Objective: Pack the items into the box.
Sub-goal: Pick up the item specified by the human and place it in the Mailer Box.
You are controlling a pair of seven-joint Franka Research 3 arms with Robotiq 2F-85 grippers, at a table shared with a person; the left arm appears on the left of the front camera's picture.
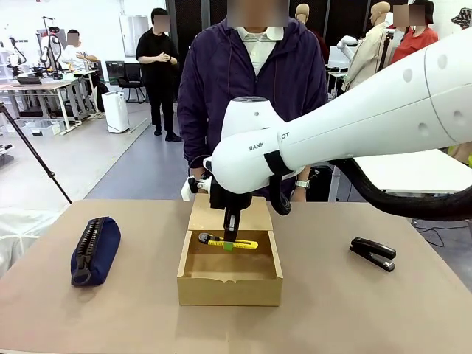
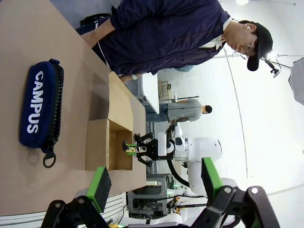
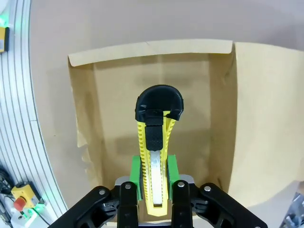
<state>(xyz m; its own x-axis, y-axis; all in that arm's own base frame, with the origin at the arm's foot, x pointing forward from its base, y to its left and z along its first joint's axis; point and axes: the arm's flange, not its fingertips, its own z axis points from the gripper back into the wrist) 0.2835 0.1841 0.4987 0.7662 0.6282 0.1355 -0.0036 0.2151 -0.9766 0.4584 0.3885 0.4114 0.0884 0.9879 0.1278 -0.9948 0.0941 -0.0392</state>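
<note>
Gripping: the right gripper (image 1: 229,245) is clamped across the yellow body of the knife (image 3: 154,137), its green pads pressed to both sides around the middle of its length
Knife: held level inside the open top of the box, black tip pointing to the robot's left; it hangs well clear of the floor
Box (image 1: 228,289): in the middle of the table (image 1: 354,310), flap laid back on the person's side, nothing else inside it
Stapler (image 1: 373,254): lying on the table to the robot's right, well apart from the box, not yet packed
Left gripper (image 2: 154,183): jaws wide and holding nothing, out beyond the pouch (image 1: 94,249), which is no part of the job
Stage: by my reckoning the first item is about to be let go; the stapler is left to do
Risk, drop: released from any height, the knife could bounce and come to rest propped on a wall
Risk, exit: fingers lifting out askew could snag the near wall and drag the light box
Risk, room: a knife left lying across the middle may crowd the stapler
</note>
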